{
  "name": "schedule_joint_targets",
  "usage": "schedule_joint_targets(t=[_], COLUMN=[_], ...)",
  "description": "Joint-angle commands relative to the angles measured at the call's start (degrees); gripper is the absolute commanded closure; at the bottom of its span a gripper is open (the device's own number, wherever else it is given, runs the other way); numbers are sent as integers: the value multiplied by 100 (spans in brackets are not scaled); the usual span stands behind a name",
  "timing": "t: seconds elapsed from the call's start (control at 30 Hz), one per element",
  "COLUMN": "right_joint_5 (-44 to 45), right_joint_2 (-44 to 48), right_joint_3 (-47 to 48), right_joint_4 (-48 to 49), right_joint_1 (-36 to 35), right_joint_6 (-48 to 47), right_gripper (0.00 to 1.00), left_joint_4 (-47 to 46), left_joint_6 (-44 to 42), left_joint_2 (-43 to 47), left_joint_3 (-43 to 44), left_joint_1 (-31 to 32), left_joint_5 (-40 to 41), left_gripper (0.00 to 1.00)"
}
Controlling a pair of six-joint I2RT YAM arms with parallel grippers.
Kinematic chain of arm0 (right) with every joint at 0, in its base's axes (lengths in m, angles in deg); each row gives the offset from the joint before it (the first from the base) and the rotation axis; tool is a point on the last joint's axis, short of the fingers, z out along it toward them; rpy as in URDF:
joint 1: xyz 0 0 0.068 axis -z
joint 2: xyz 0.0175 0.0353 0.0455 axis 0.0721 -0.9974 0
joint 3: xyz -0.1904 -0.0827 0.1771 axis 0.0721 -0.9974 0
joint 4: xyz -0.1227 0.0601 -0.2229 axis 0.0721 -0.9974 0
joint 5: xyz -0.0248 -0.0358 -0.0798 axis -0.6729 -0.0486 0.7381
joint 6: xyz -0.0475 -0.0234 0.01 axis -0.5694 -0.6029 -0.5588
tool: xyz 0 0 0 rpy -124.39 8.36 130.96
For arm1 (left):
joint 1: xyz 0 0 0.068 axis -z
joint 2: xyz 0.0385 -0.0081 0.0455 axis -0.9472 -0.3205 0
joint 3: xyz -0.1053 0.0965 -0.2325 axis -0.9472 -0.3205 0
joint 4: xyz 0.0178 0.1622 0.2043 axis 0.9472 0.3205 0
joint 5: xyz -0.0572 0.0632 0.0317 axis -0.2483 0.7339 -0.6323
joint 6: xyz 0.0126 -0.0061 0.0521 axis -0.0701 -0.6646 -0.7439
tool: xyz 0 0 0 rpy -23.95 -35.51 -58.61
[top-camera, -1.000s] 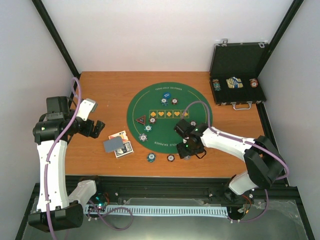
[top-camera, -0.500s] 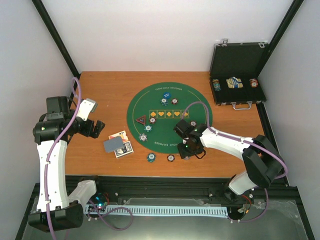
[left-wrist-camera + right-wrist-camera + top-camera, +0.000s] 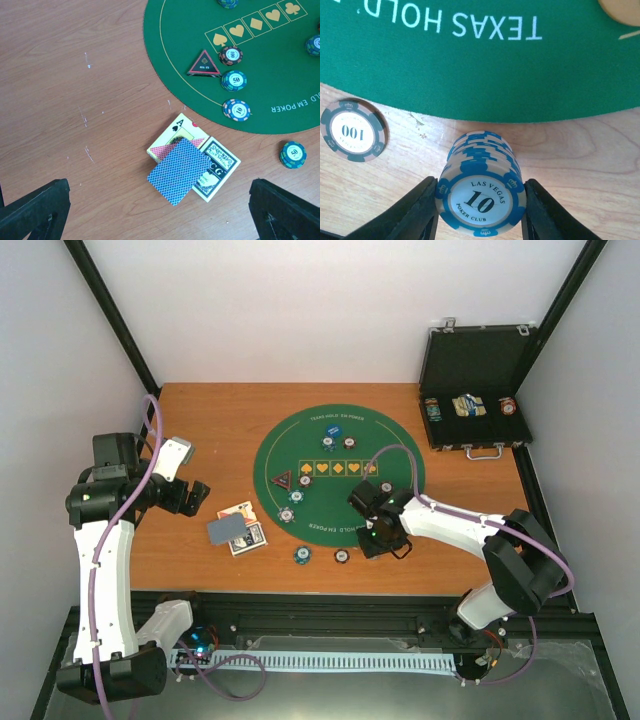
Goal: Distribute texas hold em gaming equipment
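A: What is the table (image 3: 75, 75) around the green mat (image 3: 280, 75) like?
B: Smooth wood grain, lightly scratched. The mat looks matt and cloth-like.
A: And the stack of chips (image 3: 481, 200) just off the mat's edge?
B: Hard, faintly glossy, with a smooth printed label. The cards (image 3: 179, 171) beside the mat look like coated paper.

Soft, even white light washes over everything, bright and diffuse, and shadows on the wooden table (image 3: 200, 420) are faint. The overhead view is slightly soft and grainy, while up close the blue chip stack (image 3: 481, 200) looks crisp, its lettering readable.
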Motion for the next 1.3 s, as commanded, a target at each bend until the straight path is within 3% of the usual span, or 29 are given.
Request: schedule_joint_targets(t=[0.0,0.43,0.57,0.87,1.1,1.27], right_joint_5=[94,293,402,114,107,82], right_joint_2=[78,161,-218,-2352,-4626,-5572], right_joint_3=[119,1013,1778,4600,7244,8495], right_joint_4=[-122,-649,-742,-785,-1347,-1559], right_joint_1=[34,49,467,1850,2334,2513], right_joint_6=[-3,-197,-471,-982,-1130,-1191], right_gripper=[61,70,69,69,69,68], left_joint_4=[-96,-118,-105,-92,-83,-69], left_joint_6=[-11,18,7,51,111,113], left_joint_2=[50,31,28,-36,-97,-144], left_joint_3=[127,107,103,126,108,62], left_joint_1=[-50,-45,-50,-46,-46,-45], left_joint_5=[-44,-57,-44,-96,-169,-262], left_gripper=[0,0,0,0,0,0])
